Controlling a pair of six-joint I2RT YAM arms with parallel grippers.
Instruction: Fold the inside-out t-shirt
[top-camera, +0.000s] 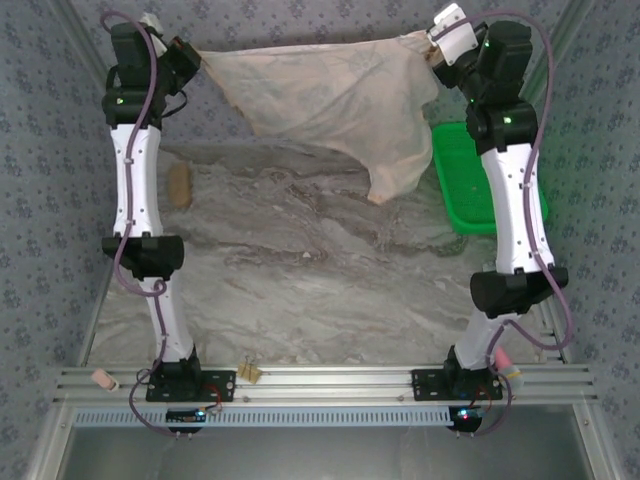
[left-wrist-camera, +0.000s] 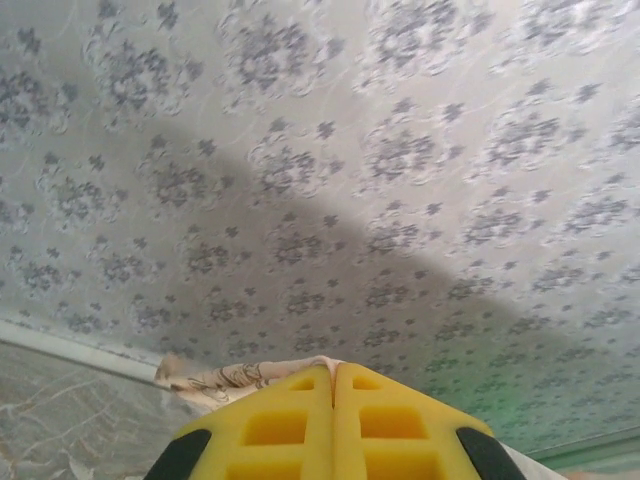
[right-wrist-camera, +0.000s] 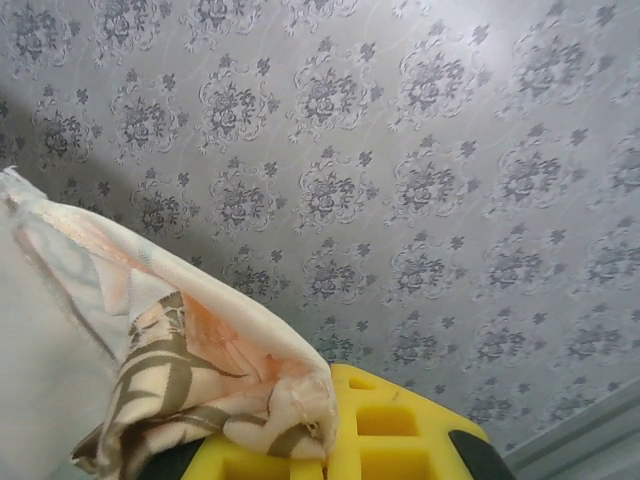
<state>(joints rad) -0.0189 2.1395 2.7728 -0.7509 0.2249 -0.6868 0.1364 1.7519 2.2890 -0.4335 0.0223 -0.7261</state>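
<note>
The inside-out t-shirt (top-camera: 320, 90) hangs in the air over the far end of the table (top-camera: 300, 280), stretched left to right between both arms, its pale reverse side toward the overhead camera with the dark prints showing only faintly through. Its long axis runs across the scene from one pincer to the other, so neither arm is nearer: the left gripper (top-camera: 188, 57) pinches the far-left corner and the right gripper (top-camera: 431, 45) pinches the far-right one, each clamped tight on a bunch of the cloth. From the left wrist, the yellow fingers (left-wrist-camera: 290, 425) meet with a sliver of printed fabric peeking out at their tips; from the right wrist, a thicker fold of tan cloth drapes over the closed fingertips. The top edge sags slightly between the grips, and the cloth drops unevenly, with a longer tail hanging down on the right side. That tail ends just beside the far-left corner of the green basket (top-camera: 462, 170), which sits on the table under the right arm; laying the shirt flat would likely mean drawing it toward the near, open middle of the marble-patterned surface, and the basket is the thing most apt to snag it. A small brown object (top-camera: 180, 185) lies on the left, apart from the cloth. Patterned wallpaper (left-wrist-camera: 400, 150) encloses the space.
</note>
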